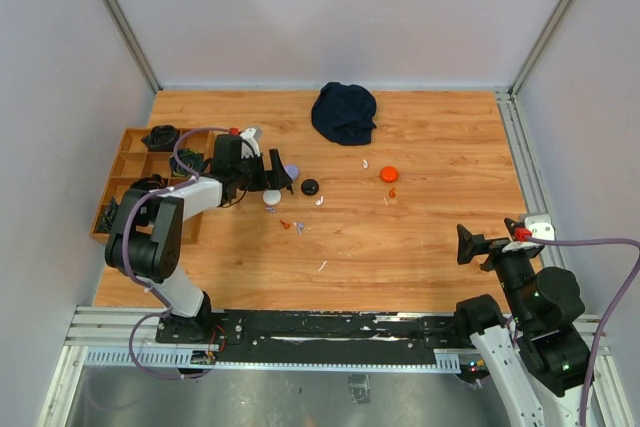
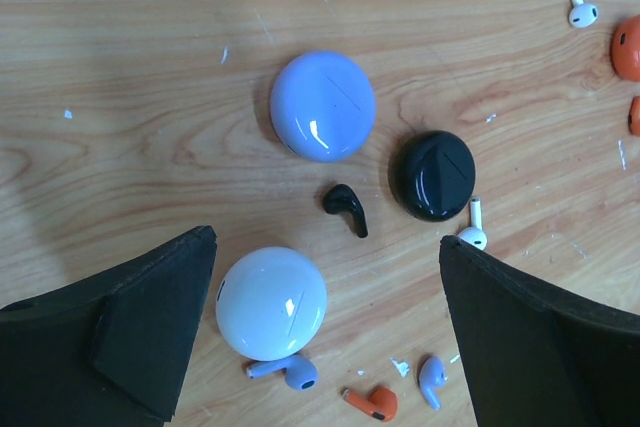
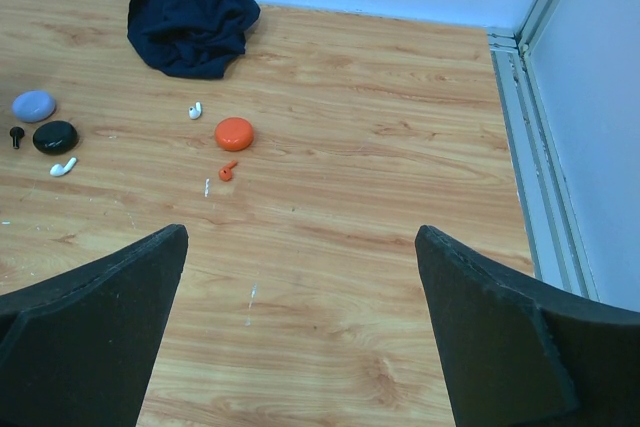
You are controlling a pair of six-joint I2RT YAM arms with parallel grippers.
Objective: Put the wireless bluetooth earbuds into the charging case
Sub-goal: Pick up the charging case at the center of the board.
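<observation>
The right pincer (image 3: 302, 235) hangs open over the desk (image 3: 330, 277). Farther out, the left pincer (image 2: 325, 244), open too, hovers above white case (image 2: 270, 302), black bud (image 2: 346, 209), lilac case (image 2: 322, 105) and black case (image 2: 432, 174). Loose beside them lie orange bud (image 2: 372, 403), purple bud (image 2: 432, 381) and white bud (image 2: 473, 233). Beyond: orange case (image 3: 234, 133), then cloth (image 3: 192, 15).

Orange case (image 2: 628, 47) and orange earbud (image 2: 634, 115) cut off by the left wrist view's right edge, purple case (image 1: 291, 171) half hidden behind the left gripper (image 1: 275, 178) from above, wooden tray (image 1: 128, 139) partly covered by the left arm (image 1: 175, 202), scattered earbuds there too small to tell apart.
</observation>
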